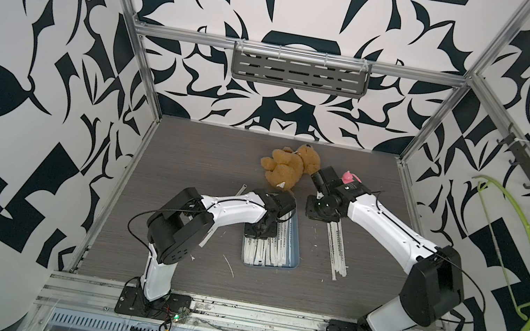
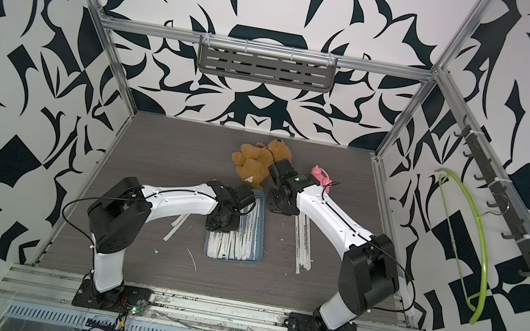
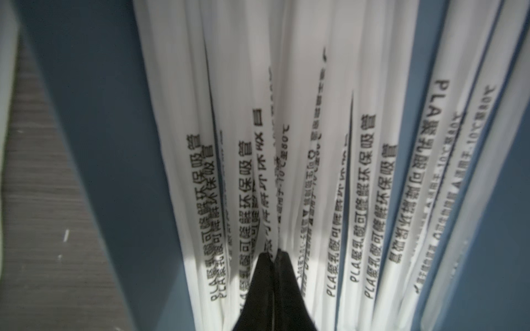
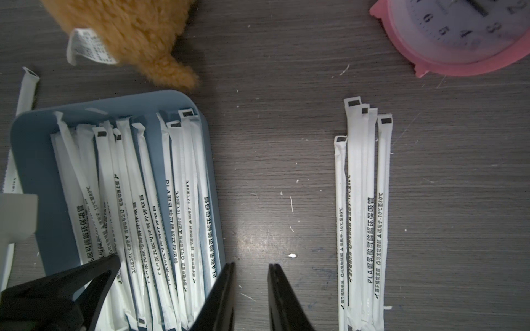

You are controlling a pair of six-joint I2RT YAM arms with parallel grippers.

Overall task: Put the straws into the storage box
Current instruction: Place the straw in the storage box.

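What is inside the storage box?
Many wrapped straws lie lengthwise in the storage box, the shut left gripper among them. The left arm covers part of the box in both top views, so their number is unclear.

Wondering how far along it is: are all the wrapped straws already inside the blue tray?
No: a bundle of paper-wrapped straws lies on the tabletop, apart from the blue-grey tray.

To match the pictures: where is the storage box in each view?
Top view: storage box mid-table, below the teddy bear.
Top view: storage box likewise mid-table.
Left wrist: storage box close up, around straws.
Right wrist: storage box beside teddy bear.
Shared landmark: the straws inside it.
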